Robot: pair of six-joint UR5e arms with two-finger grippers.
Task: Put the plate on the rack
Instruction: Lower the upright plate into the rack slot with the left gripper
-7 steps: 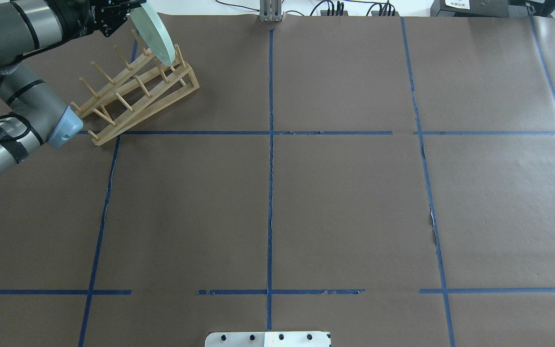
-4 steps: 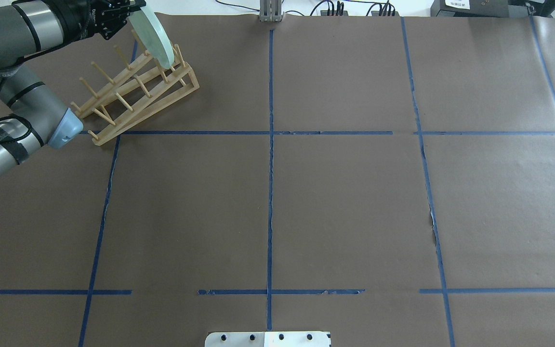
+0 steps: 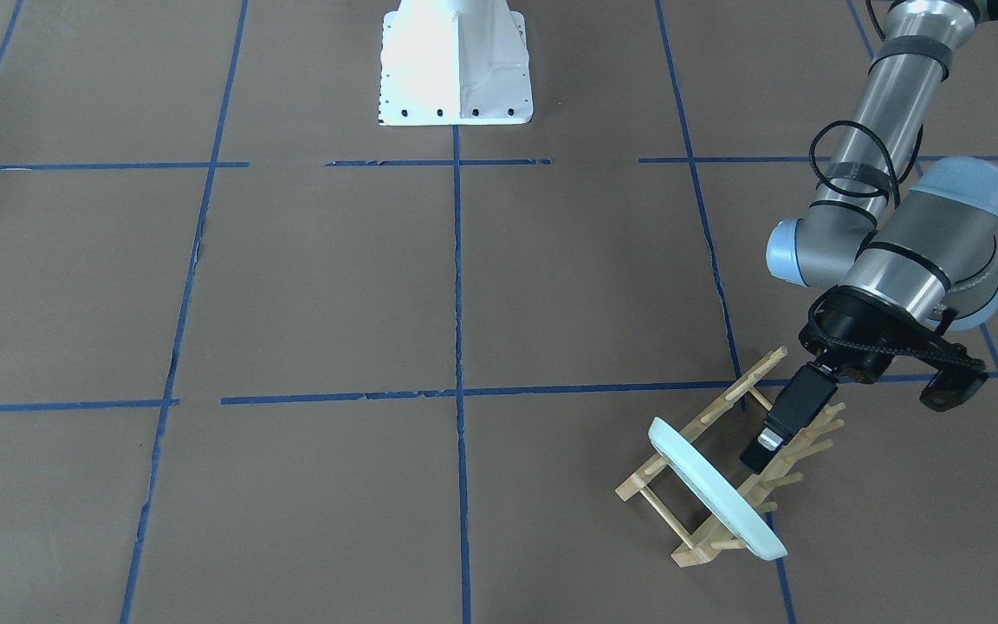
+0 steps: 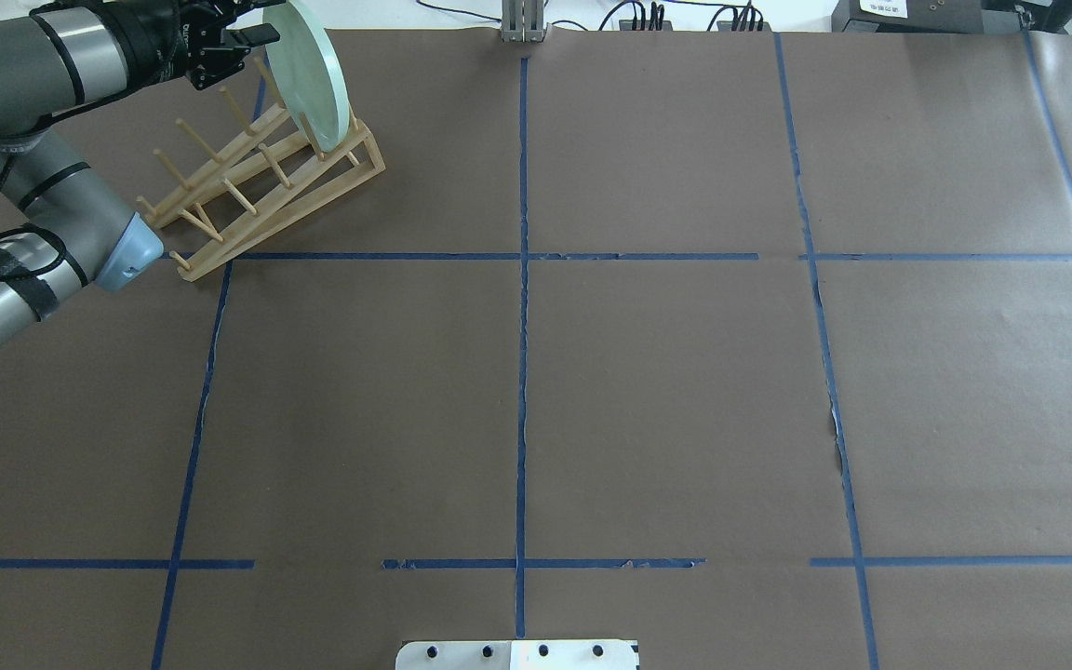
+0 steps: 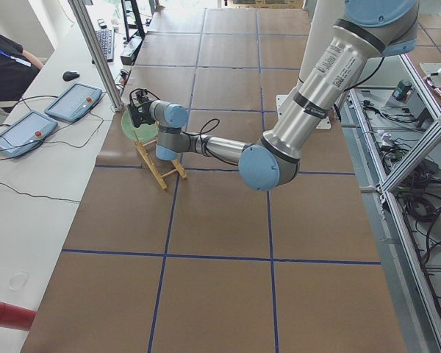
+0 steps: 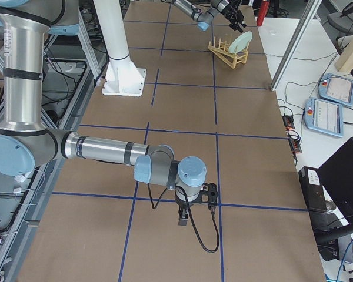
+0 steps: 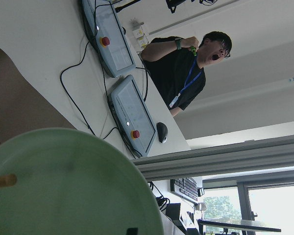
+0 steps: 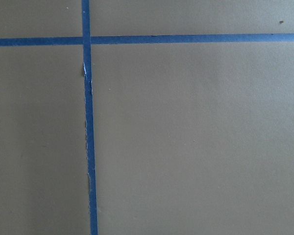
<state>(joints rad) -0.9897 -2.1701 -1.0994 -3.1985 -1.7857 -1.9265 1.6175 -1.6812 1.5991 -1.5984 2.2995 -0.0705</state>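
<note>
- Front view: the plate (image 3: 716, 485) stands on its edge in the rack (image 3: 700, 553). It sits between the pegs at the rack's end far from the robot and leans a little.
- The left gripper (image 3: 766, 444) hangs over the rack, just behind the plate. Its pincer is wide and holds nothing.
- Top view: the plate is at the rack's far end, with its face turned toward the left gripper. One finger (image 4: 257, 35) is just beside the plate's top edge. I cannot tell if they touch.
- Left side view: the plate is a small green bit at the rack, partly hidden by the left gripper.
- Right side view: the right gripper (image 6: 183, 218) is well apart from the rack and points down well above the table (image 6: 253, 176). I cannot tell if its pincer is wide or narrow.
- Left wrist view: the plate fills the bottom left corner. One peg (image 7: 2, 181) of the rack shows against it.
- Right wrist view: brown table with blue tape (image 8: 88, 147) lines.
</note>
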